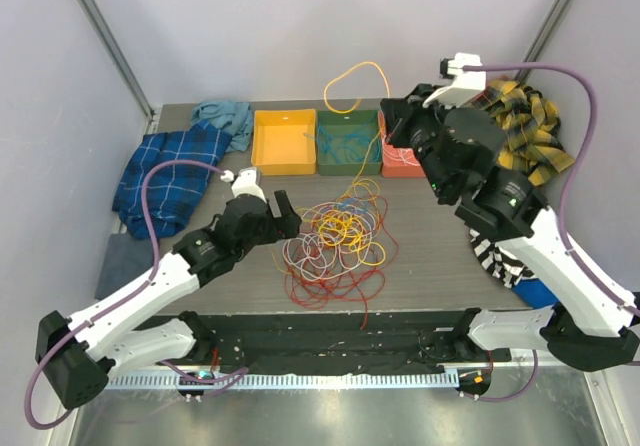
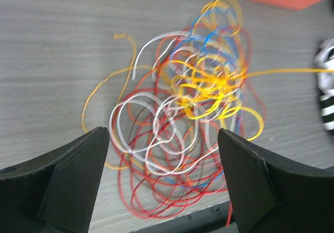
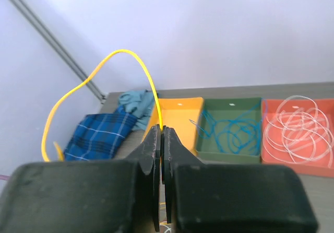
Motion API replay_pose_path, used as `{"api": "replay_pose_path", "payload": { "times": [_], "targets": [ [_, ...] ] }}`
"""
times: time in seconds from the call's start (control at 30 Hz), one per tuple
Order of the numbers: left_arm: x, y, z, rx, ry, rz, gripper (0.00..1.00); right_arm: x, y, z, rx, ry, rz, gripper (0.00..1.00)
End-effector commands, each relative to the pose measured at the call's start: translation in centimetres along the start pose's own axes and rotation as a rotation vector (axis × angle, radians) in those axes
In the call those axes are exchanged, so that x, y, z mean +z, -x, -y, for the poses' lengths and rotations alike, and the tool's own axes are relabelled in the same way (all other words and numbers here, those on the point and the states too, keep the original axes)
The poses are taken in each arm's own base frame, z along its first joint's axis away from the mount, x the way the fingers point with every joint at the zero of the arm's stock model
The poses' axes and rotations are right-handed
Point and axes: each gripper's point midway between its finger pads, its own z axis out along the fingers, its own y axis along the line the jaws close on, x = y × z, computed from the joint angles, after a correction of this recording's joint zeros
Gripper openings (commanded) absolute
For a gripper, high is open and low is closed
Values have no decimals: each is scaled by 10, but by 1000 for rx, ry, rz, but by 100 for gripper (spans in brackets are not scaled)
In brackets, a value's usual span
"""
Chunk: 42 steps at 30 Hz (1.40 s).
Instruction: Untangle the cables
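Top view: The tangle [image 1: 335, 234] lay mid-table, just right of the left gripper [image 1: 287, 211], the nearer one. The right gripper [image 1: 388, 118] hung raised over the bins [image 1: 285, 116].
Left wrist: Fingers [image 2: 78, 175] were spread wide and held nothing, with the tangle straight ahead between them.
Right wrist: Jaws were clenched on a yellow cable [image 3: 120, 53] arcing up and left, its lower run unseen, possibly snagged.

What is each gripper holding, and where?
Right gripper: yellow cable, pinched partway along, loop arching above. Left gripper: open over the tangle, holding nothing.
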Motion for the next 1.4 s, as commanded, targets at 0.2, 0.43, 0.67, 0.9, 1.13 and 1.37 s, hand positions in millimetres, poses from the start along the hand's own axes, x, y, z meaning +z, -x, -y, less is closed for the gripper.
{"api": "replay_pose_path", "payload": {
  "times": [0.2,0.43,0.67,0.9,1.13,1.37],
  "targets": [
    [-39,82,57,-128,-381,423,100,-10,10,-29,26,143,-60,1],
    [-41,68,102,70,-627,497,100,-10,3,-34,40,162,-85,1],
    [-30,31,108,324,-653,469,100,-9,7,-34,28,160,-86,1],
    [4,14,98,468,-565,428,99,-6,0,-43,41,189,-104,1],
    [41,17,116,513,-511,385,90,-12,9,-49,71,228,-99,1],
    [44,66,112,456,-410,436,0,-27,15,-37,75,217,-93,1]
  ]
}}
